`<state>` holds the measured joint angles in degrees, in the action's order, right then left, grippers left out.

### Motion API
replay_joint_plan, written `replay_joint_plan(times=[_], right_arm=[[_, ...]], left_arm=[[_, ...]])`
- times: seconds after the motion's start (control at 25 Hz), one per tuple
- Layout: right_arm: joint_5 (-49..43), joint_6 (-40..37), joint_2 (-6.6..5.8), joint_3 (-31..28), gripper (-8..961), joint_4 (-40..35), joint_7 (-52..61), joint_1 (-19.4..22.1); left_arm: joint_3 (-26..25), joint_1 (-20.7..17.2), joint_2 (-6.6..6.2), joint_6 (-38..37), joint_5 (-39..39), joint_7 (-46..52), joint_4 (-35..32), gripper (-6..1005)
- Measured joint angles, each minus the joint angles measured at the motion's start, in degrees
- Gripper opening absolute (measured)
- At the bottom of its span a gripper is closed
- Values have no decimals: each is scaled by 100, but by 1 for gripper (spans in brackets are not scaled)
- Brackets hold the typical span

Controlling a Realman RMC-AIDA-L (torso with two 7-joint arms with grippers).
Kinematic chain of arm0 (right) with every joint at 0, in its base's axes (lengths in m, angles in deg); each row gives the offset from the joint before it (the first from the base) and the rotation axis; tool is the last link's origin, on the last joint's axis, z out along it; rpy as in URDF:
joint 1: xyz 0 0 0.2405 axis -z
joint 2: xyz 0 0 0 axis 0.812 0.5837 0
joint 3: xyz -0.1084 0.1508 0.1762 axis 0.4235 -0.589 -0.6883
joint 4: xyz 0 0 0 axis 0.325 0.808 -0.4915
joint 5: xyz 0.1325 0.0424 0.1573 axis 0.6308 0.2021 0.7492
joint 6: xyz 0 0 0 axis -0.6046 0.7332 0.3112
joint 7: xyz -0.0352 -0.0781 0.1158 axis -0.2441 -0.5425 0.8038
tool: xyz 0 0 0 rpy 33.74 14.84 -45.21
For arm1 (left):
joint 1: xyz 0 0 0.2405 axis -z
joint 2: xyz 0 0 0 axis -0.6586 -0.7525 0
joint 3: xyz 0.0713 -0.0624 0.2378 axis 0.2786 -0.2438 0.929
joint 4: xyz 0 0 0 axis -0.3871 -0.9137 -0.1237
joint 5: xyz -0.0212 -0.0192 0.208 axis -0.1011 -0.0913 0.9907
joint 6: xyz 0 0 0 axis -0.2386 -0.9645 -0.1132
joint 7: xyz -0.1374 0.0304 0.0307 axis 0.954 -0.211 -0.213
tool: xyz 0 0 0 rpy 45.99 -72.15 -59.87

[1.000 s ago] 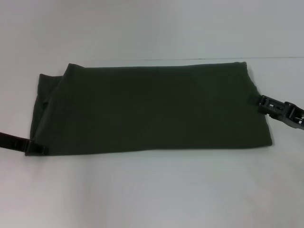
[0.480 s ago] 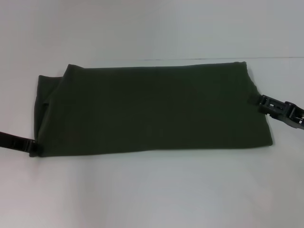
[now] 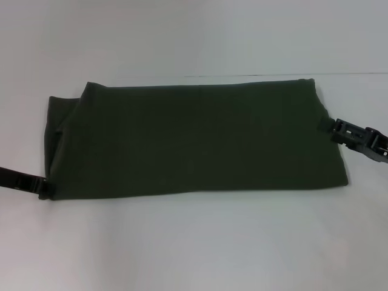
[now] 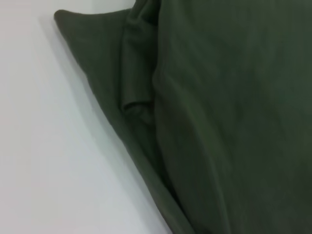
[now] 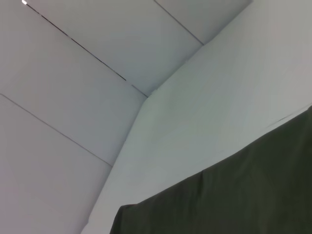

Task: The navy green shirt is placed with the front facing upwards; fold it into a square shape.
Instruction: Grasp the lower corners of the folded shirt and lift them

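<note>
The navy green shirt [image 3: 194,139] lies as a wide folded band across the white tabletop [image 3: 194,242], lettering hidden. The left gripper [image 3: 42,185] sits at its near left corner, the right gripper [image 3: 339,130] at its right edge (whether either grips cloth cannot be told). Risk: the loose inner layers at the left end [image 4: 136,97] may slip or bunch when lifted, skewing the square. Plain pale wall [image 5: 73,97] behind.

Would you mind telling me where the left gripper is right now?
In the head view, the left gripper is at the near left corner of the folded navy green shirt, low over the white table.
</note>
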<state>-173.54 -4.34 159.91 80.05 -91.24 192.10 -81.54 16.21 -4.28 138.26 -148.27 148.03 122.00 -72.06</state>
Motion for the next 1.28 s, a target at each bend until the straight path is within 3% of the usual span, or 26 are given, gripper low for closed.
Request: replay_joint_plan(times=[0.6,0.76,1.08,1.28], right_arm=[[17,-128,-81,-3,916,-105,252,-17],[-95,-223,-167,70,916,-456,760,-23],[-1542,-590,-504,98,915,-1767,2871,-301],[-2846,-911,-592,40,911,-2305,3833,-655]], left_arm=[[-96,-41,16,-20,-214,-60,-40,45],[-120,-33,-15,-83,-225,-77,-42,44],[-265,2,-52,-296,-248,-152,-43,42],[-330,6,-72,-325,-295,-174,-46,42]])
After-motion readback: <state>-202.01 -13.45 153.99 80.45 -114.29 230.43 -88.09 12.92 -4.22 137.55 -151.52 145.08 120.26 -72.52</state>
